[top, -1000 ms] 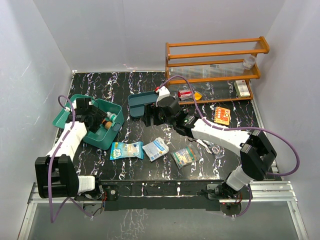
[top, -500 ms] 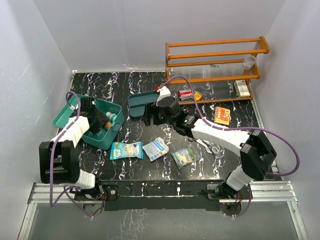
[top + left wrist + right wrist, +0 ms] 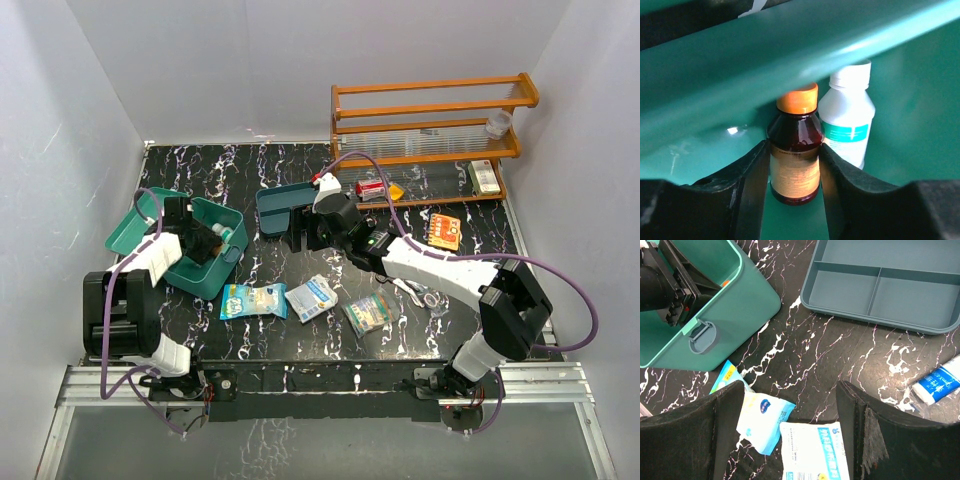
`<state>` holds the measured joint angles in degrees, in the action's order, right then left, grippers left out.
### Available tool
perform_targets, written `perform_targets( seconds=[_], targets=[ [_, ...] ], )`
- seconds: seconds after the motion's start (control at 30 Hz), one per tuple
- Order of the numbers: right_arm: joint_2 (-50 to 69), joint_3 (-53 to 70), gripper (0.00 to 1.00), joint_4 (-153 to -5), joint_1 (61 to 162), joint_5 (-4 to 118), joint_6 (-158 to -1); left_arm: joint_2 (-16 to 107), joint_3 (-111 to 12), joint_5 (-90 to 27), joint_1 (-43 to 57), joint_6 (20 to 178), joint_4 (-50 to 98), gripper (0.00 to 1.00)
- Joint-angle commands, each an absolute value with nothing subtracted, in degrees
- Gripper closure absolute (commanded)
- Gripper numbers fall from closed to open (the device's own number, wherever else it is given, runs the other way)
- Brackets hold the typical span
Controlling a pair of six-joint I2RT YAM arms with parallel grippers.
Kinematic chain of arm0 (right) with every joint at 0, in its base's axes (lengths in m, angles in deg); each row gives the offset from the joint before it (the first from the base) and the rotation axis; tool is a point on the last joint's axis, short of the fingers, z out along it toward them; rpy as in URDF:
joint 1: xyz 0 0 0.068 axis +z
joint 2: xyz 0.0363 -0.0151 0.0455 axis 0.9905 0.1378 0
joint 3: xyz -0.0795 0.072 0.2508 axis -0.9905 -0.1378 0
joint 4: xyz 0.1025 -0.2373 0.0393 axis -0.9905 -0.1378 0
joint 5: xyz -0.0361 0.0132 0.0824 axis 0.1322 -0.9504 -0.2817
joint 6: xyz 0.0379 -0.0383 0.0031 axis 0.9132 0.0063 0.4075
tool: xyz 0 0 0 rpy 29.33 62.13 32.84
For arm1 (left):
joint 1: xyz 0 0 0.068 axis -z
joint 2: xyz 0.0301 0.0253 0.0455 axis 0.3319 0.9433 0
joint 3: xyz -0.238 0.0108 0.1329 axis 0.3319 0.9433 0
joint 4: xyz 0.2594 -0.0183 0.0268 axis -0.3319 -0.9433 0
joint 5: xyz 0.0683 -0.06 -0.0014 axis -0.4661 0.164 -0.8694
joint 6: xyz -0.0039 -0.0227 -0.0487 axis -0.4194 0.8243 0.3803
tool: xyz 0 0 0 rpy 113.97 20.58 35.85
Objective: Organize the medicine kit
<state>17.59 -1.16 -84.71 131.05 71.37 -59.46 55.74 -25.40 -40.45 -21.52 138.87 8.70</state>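
The medicine kit point(image 3: 214, 278) is a teal-green box standing open at the table's left, its lid point(image 3: 128, 230) laid back. My left gripper point(image 3: 197, 238) reaches inside it. In the left wrist view, that gripper point(image 3: 794, 147) is shut on a brown bottle with an orange cap point(image 3: 795, 150), both fingers pressing its sides. A white bottle with a teal label point(image 3: 847, 120) lies right beside it against the kit's wall point(image 3: 910, 115). My right gripper point(image 3: 305, 238) hangs open over the table's middle; nothing is between its fingers point(image 3: 790, 390).
A darker divided tray point(image 3: 280, 205) lies behind the right gripper. Three packets point(image 3: 253, 300) point(image 3: 311, 297) point(image 3: 367, 312) lie near the front edge. An orange wooden rack point(image 3: 430, 130) stands at the back right, with an orange box point(image 3: 445, 230) in front of it. A blue-white tube point(image 3: 940, 385) lies right.
My left arm has moved down while its gripper closed in on the brown bottle inside the kit. The right arm has not moved.
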Motion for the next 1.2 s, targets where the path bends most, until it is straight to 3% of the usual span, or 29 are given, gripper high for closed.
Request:
perform_targets(
  seconds=[0.0,0.27,0.5,0.7,1.17],
  targets=[
    [17.7,0.8,0.28,-83.4,130.6,72.2,-59.9,55.0,-24.7,-39.0,-21.8,142.0,10.2,0.63],
    [18.1,1.2,0.28,-83.4,130.7,71.6,-59.9,54.5,-26.0,-38.9,-21.8,143.9,7.8,0.63],
    [17.5,1.0,0.28,-83.4,130.6,71.7,-59.5,50.9,-29.7,-42.8,-21.8,139.8,0.5,0.45],
    [17.0,0.4,0.28,-83.4,130.7,70.3,-59.6,48.4,-35.7,-43.7,-21.8,134.6,-4.3,0.38],
    [22.0,-0.2,0.29,-80.2,133.4,59.3,-66.8,41.6,-46.2,-38.7,-21.8,124.7,-11.6,0.35]
  ],
)
